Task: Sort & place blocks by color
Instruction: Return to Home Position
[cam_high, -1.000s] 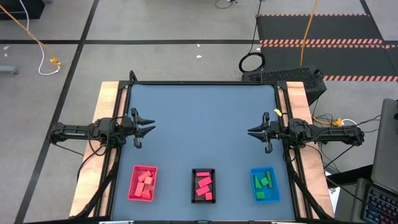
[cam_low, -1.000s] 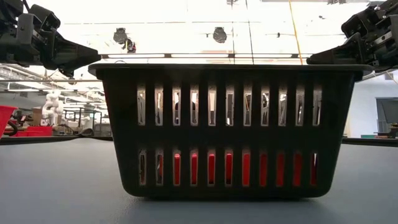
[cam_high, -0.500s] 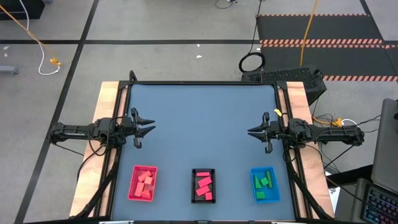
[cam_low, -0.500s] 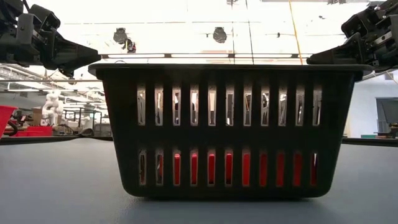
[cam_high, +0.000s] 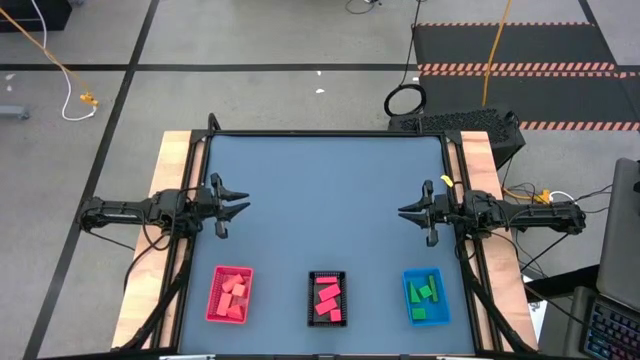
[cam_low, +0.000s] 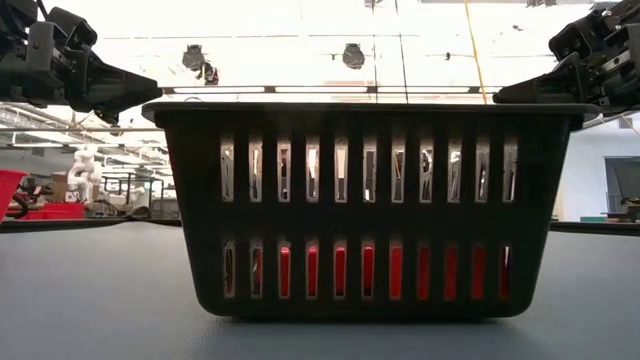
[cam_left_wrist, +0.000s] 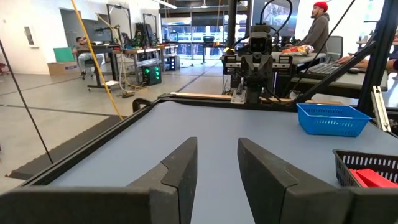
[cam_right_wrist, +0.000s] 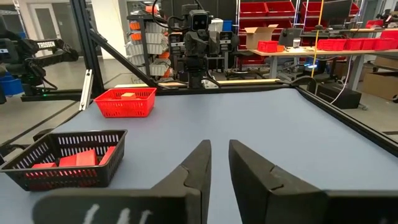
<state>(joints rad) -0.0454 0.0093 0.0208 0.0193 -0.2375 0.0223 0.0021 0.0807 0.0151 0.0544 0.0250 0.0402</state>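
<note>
Salmon-pink blocks (cam_high: 233, 293) lie in a red tray (cam_high: 214, 300), bright pink-red blocks (cam_high: 328, 298) in a black tray (cam_high: 312, 298), and green blocks (cam_high: 426, 293) in a blue tray (cam_high: 408, 298), all in a row along the table's near edge. No block shows loose on the table. My left gripper (cam_high: 244, 203) hovers open at the table's left side, above and beyond the red tray. My right gripper (cam_high: 401, 212) hovers at the right side, beyond the blue tray, open by a narrow gap (cam_right_wrist: 219, 155). Both point toward the table's middle.
The blue-grey table top (cam_high: 325, 190) lies bare between the two grippers and toward the far edge. In the low view the black tray (cam_low: 370, 210) stands close in front, pink-red blocks (cam_low: 390, 272) showing through its slots. People sit at desks beyond the table.
</note>
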